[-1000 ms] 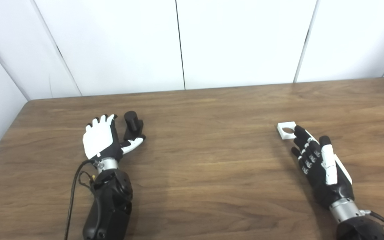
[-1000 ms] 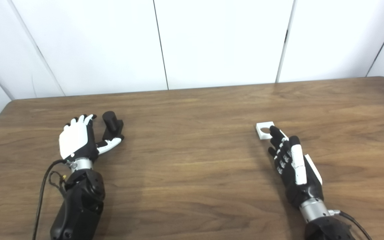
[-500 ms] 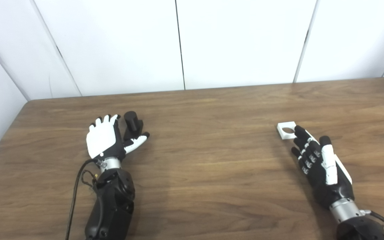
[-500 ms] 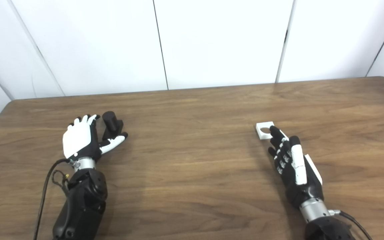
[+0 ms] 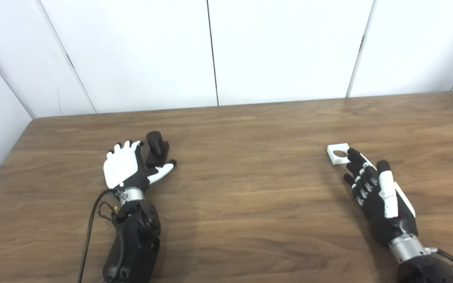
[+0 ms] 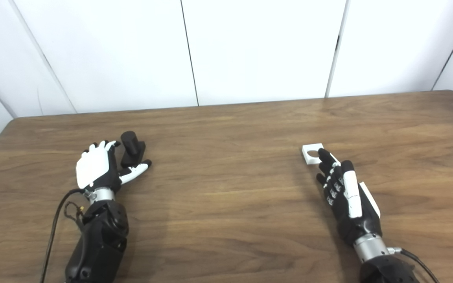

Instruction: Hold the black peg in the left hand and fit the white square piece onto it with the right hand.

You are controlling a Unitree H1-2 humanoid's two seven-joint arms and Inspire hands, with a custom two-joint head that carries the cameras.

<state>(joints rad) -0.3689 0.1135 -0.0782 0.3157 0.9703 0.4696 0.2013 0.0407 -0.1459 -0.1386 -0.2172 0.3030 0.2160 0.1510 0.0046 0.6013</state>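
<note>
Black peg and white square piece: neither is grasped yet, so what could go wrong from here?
1. The black peg stands upright between the open left hand and its thumb; an uneven close could tip it over.
2. The right hand lies open with its fingertips at the edge of the white square piece, which lies flat on the table. A flat piece offers little to grip, so the fingers may push it away.
</note>
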